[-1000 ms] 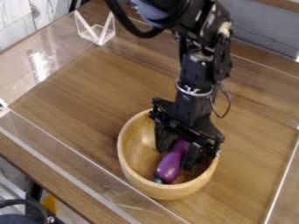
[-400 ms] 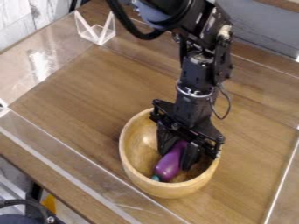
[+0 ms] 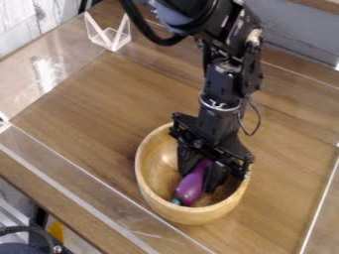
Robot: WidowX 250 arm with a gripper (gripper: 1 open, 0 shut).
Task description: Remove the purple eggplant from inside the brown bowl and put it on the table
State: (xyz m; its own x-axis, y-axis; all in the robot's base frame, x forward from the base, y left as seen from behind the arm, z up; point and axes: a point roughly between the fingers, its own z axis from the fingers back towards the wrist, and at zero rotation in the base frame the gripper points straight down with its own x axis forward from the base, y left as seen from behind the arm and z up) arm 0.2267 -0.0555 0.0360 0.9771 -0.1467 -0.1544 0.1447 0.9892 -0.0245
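"Start at the tool [image 3: 203,164]. What is it doing?"

"It is down inside the brown bowl [image 3: 143,179], reaching in from the twelve o'clock side. Its dark fingers sit over and against the upper end of the eggplant."

"Is it gripping?"

"I cannot tell. The fingers and their mounts hide the contact, so it may be a hold or only a straddle."

"And the purple eggplant [image 3: 191,187]?"

"In the bowl, lying aslant: the teal stem end [image 3: 176,201] points toward seven o'clock, the other end runs up toward one o'clock, under the fingers."

"Outward from there?"

"The bowl stands on the worktop [image 3: 93,109], toward six o'clock in the view. Bare wood shows toward ten o'clock of it, and more at three o'clock, between the rim and the clear wall."

"So how far along are we?"

"The reach is done, I'd judge; the tool is at the eggplant. The removal is not: the eggplant is inside the rim."

"What is left?"

"A sure grip, if there isn't one already, then a lift clear of the rim, a move sideways, and a release onto the wood. Most of the job, in short."
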